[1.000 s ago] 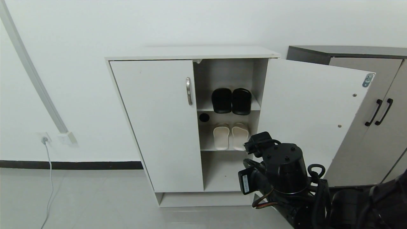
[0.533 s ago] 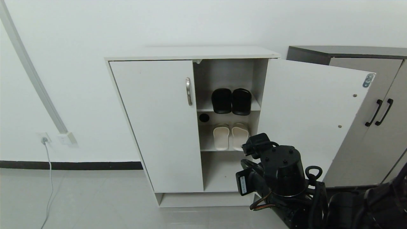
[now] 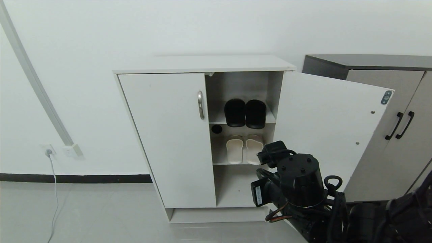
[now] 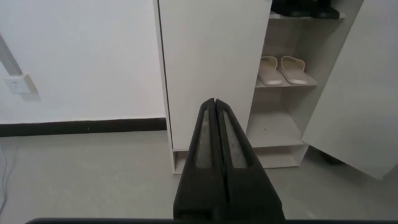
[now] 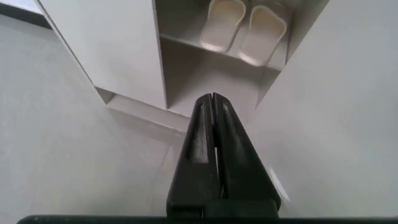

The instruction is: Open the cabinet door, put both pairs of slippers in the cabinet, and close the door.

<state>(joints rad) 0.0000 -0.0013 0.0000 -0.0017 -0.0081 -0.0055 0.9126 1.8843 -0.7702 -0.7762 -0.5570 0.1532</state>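
- Since a second ago the right arm (image 3: 298, 179) has stayed still. The whole head view has shifted, so the white cabinet (image 3: 202, 64) sits lower in it; that is the camera moving, not the things.
- At far left, a wall socket (image 3: 47, 151) has a cable hanging from it to the floor.
- The cabinet's left door (image 3: 168, 135) is closed, its metal handle (image 3: 200, 105) upright at the inner edge.
- The left gripper (image 4: 214, 103) hangs above the floor, well back from that closed door, with its fingers pressed together and nothing between them.
- In the open right half, the black slippers (image 3: 245, 113) lie side by side on the upper shelf, and the beige slippers (image 3: 244, 149) side by side on the shelf below.
- The right gripper (image 5: 212, 98), fingers pressed together and empty, points down at the cabinet's bottom compartment, beside the open door.
- The right door (image 3: 324, 128) stands swung wide open.
- A grey cabinet (image 3: 378, 101) with black handles stands just beside it, at far right.
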